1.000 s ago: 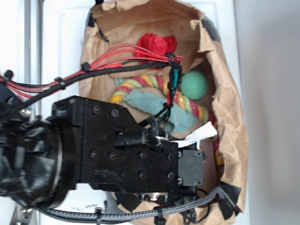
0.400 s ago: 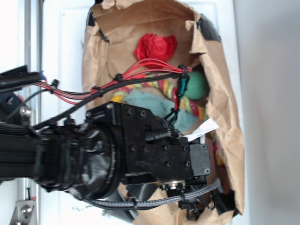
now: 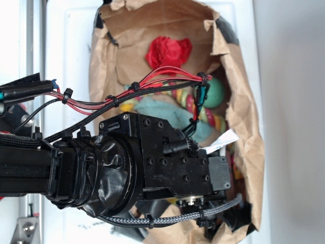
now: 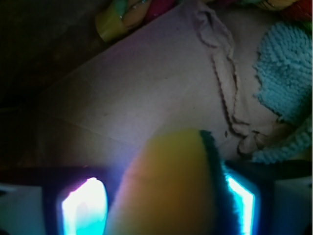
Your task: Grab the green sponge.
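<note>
In the wrist view the green sponge (image 4: 166,186) fills the space between my fingers, yellow foam with a dark green scouring layer along its right side. My gripper (image 4: 156,208) is shut on it, and its lit pads (image 4: 83,205) show on either side. The sponge is still on the brown paper floor (image 4: 146,98) of the bag. In the exterior view the black wrist block (image 3: 172,162) hides both the fingers and the sponge.
A torn brown paper bag (image 3: 246,132) surrounds the arm. Inside it lie a red crumpled item (image 3: 167,51), a round green ball (image 3: 217,91), a teal cloth rag (image 3: 162,109) (image 4: 286,58), a coloured rope toy (image 3: 205,114) (image 4: 122,14) and a white tag (image 3: 221,142).
The arm has swung further into the bag, bringing its dark wrapped forearm into view. The red cables shifted and now cross the left part of the green ball.
</note>
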`<state>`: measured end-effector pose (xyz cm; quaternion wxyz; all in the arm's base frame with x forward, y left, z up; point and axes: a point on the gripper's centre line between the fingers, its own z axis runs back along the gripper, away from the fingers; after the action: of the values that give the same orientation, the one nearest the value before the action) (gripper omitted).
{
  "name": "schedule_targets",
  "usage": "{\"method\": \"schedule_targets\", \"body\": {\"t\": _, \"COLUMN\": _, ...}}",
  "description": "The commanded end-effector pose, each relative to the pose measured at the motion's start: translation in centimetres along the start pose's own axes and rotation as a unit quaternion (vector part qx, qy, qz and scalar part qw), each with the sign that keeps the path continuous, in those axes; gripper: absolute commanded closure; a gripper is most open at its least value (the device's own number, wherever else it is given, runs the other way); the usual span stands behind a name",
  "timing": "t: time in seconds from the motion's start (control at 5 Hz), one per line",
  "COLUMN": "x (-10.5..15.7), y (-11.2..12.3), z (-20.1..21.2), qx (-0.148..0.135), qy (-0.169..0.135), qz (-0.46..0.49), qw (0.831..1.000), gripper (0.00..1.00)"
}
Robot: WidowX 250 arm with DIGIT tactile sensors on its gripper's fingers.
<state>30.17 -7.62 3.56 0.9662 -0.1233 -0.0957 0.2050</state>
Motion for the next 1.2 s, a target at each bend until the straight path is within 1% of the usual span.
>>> {"method": "schedule_targets", "body": {"t": 0.0, "x": 0.6, "y": -1.0, "z": 3.4, "qx": -0.016, "qy": -0.028, "qz": -0.056, "qw": 0.998, "gripper": 1.0}}
{"method": "schedule_targets", "body": {"t": 0.2, "x": 0.5, "y": -0.4, "z": 5.3, "qx": -0.034, "qy": -0.019, "qz": -0.082, "qw": 0.996, "gripper": 1.0}}
{"method": "schedule_targets", "body": {"t": 0.4, "x": 0.9, "y": -0.3, "z": 7.0, "qx": -0.033, "qy": -0.004, "qz": -0.149, "qw": 0.988, "gripper": 1.0}}
{"method": "schedule_targets", "body": {"t": 0.6, "x": 2.0, "y": 0.2, "z": 9.3, "qx": -0.012, "qy": 0.041, "qz": -0.237, "qw": 0.971, "gripper": 1.0}}
{"method": "schedule_targets", "body": {"t": 0.8, "x": 2.2, "y": 1.4, "z": 10.5, "qx": 0.051, "qy": 0.061, "qz": -0.265, "qw": 0.961, "gripper": 1.0}}
{"method": "schedule_targets", "body": {"t": 1.0, "x": 2.4, "y": 3.6, "z": 11.2, "qx": 0.093, "qy": 0.074, "qz": -0.312, "qw": 0.942, "gripper": 1.0}}
